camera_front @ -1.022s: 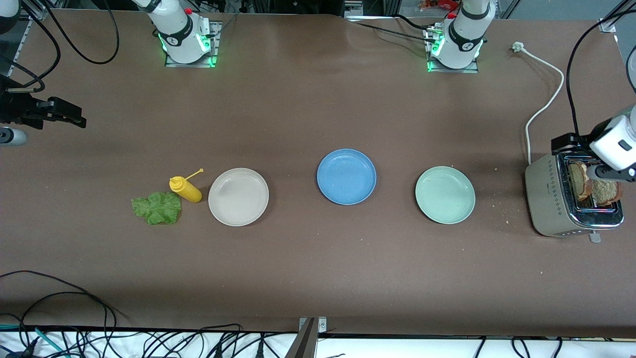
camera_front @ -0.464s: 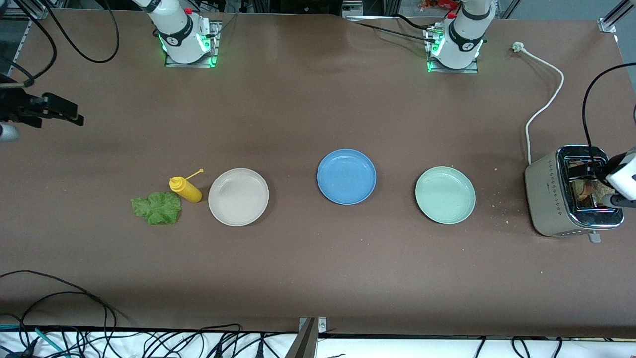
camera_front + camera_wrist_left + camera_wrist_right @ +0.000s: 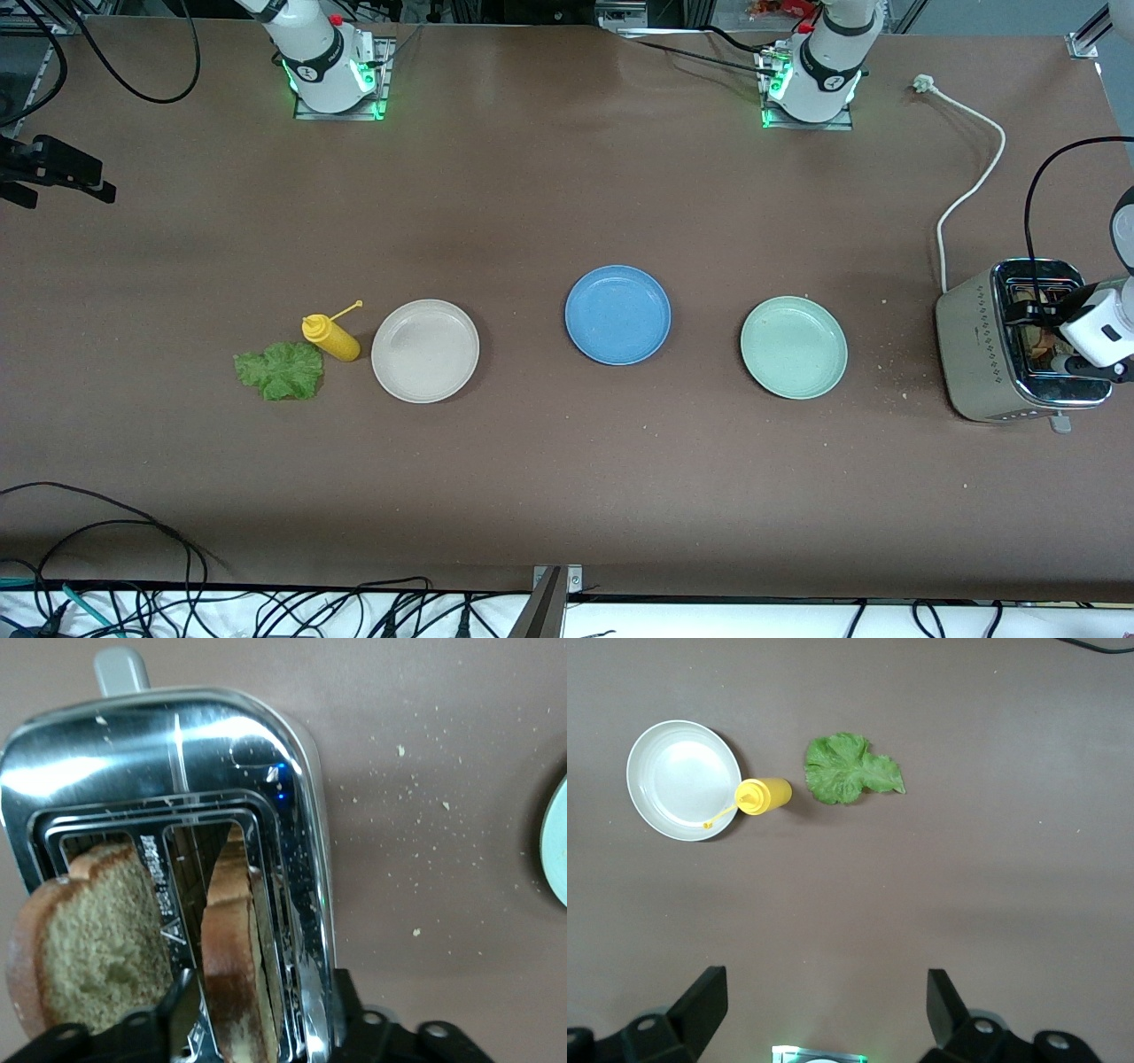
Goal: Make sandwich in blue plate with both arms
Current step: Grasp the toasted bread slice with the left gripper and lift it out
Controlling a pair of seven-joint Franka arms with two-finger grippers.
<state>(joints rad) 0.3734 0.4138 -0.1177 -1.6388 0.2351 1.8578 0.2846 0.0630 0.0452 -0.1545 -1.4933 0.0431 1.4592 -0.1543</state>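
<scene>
The empty blue plate lies mid-table. Two brown-crusted bread slices stand in the silver toaster at the left arm's end. My left gripper is down over the toaster's slots. In the left wrist view its open fingers straddle one slice edge-on; the other slice leans beside it. A green lettuce leaf lies flat toward the right arm's end. My right gripper hangs open and empty high over that end of the table.
A yellow squeeze bottle lies between the lettuce and a beige-white plate. A mint-green plate sits between the blue plate and the toaster. Crumbs dot the table near the toaster, and its white cord trails toward the bases.
My left gripper has come down onto the toaster, around one slice, and its fingers have drawn in somewhat. My right gripper has drifted toward the table's edge and the bases.
</scene>
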